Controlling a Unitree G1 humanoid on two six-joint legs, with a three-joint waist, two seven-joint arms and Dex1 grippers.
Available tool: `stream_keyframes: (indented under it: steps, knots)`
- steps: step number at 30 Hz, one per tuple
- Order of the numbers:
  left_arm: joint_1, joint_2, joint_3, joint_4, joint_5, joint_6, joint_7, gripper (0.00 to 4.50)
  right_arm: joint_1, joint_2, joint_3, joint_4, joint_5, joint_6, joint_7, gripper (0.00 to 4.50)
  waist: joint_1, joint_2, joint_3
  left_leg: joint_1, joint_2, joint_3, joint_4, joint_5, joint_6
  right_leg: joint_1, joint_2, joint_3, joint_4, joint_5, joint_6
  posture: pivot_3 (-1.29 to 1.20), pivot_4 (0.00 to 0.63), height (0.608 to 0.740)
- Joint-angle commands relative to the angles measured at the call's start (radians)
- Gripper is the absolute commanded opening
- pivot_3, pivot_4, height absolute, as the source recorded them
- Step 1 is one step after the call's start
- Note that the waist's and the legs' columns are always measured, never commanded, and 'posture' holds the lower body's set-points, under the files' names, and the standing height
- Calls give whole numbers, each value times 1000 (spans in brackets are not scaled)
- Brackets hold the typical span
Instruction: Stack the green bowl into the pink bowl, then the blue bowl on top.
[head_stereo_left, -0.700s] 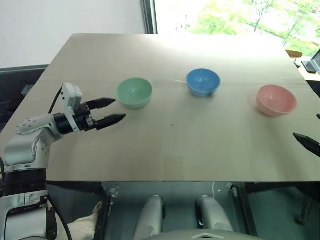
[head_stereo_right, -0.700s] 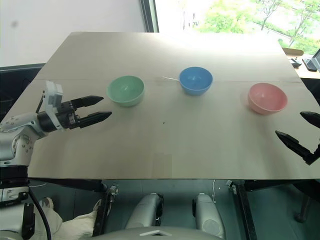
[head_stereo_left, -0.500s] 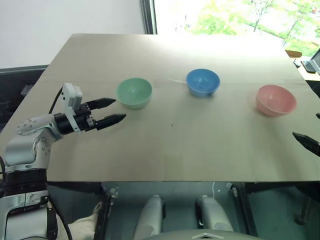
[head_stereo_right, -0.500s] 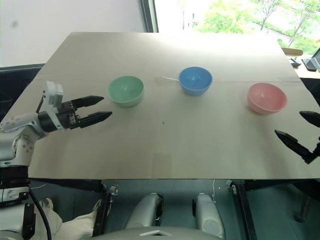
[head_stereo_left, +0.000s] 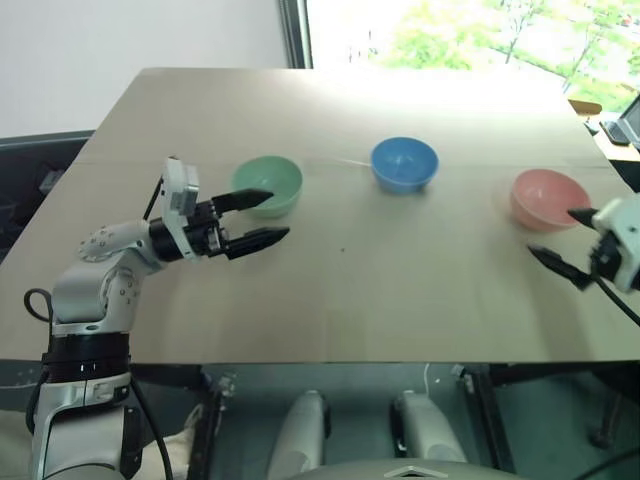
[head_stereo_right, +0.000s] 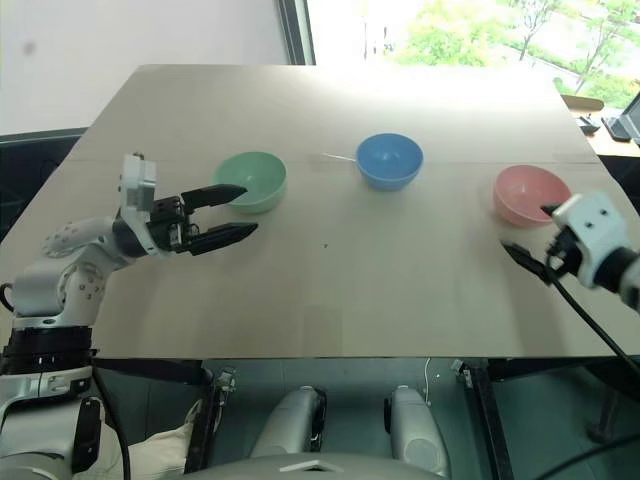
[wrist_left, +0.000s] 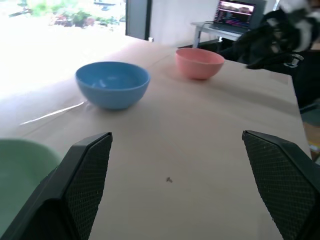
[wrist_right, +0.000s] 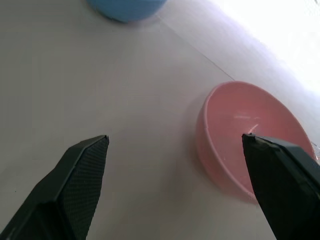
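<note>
Three bowls stand in a row across the tan table: the green bowl on the left, the blue bowl in the middle, the pink bowl on the right. My left gripper is open and points right, level with the table. Its far finger lies across the green bowl's near rim and nothing is between the fingers. The left wrist view has the green bowl beside one finger. My right gripper is open just in front of the pink bowl, one fingertip at its near rim.
The table has its front edge nearer to me than both grippers. A thin white streak lies between the green and blue bowls. A desk with a laptop stands beyond the table's right side.
My left gripper has moved right, up to the green bowl's near rim. My right gripper has come in from the right edge up to the pink bowl. The bowls have not moved.
</note>
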Motion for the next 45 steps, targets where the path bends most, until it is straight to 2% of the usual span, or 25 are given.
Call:
stream_keyframes:
  steps: [1,5,8,14,17,21,26,30,36,37,39,42,43,45]
  knots:
    - [-11,-10,-11,-88,-27,-5,-4,4406,-174,40,136,185,-113,-53,-28,4500,-1,0,0,0,0,0,0,0,0,0,0,0,0,0,0,0,150,740]
    - [5,-8,-14,-116,-18,-16,4,4406,-311,71,215,384,-191,-120,-33,4500,-2,0,1,-1,0,0,0,0,0,-1,0,0,0,0,0,0,150,740]
    - [33,-5,0,-142,-26,-13,17,4500,-374,85,233,462,-205,-139,-16,3718,0,1,1,-1,0,0,0,0,0,-1,0,0,0,0,0,0,150,740]
    - [90,2,22,-185,-35,-15,37,4500,-414,92,243,540,-223,-200,20,1152,0,1,1,-1,0,-1,0,0,0,-1,0,-1,0,0,0,0,150,740]
    - [103,4,28,-185,-30,-22,37,4500,-420,100,245,538,-221,-210,39,108,-1,1,1,-1,0,-1,0,0,0,-1,0,0,1,0,0,0,150,740]
    - [100,1,25,-184,-25,-26,37,4500,-399,105,254,460,-205,-198,89,108,-2,1,1,0,0,0,0,0,0,-1,0,0,3,0,0,0,150,740]
    - [92,2,16,-181,-16,-34,35,4500,-271,132,339,68,-165,-128,187,108,-3,1,1,0,0,-1,0,0,0,-1,0,-1,4,0,0,0,150,740]
    - [84,7,6,-178,-8,-41,27,4500,-233,219,471,-186,-178,12,164,108,-3,1,1,0,1,-1,1,0,0,-1,1,-1,4,0,0,0,150,740]
    - [58,3,-15,-179,-7,-38,29,4500,-292,304,612,-212,-270,168,110,108,5,1,1,0,0,-3,3,0,0,0,0,-2,5,0,0,0,150,740]
    - [54,1,-19,-177,-5,-39,30,4500,-298,312,616,-207,-272,183,106,609,5,1,1,0,-1,-3,3,0,0,0,0,-2,5,0,0,0,150,740]
    - [47,1,-26,-170,-2,-42,29,4500,-308,318,613,-205,-268,210,107,1016,4,1,1,0,-1,-4,3,0,0,0,0,-3,5,0,0,0,150,740]
    - [43,-1,-32,-163,2,-47,30,4500,-313,308,589,-219,-267,232,104,2242,3,1,1,-1,-1,-4,2,0,0,-1,0,-3,5,0,0,0,150,740]
    - [43,-2,-32,-162,3,-48,32,4500,-313,302,578,-228,-266,234,103,2504,2,1,1,-1,-1,-4,2,0,0,-1,0,-3,4,0,0,0,150,740]
    - [47,-5,-32,-164,5,-52,37,4500,-328,327,497,-291,-173,304,120,3284,2,0,1,-1,-1,-3,2,0,0,-1,0,-3,4,0,0,0,150,740]
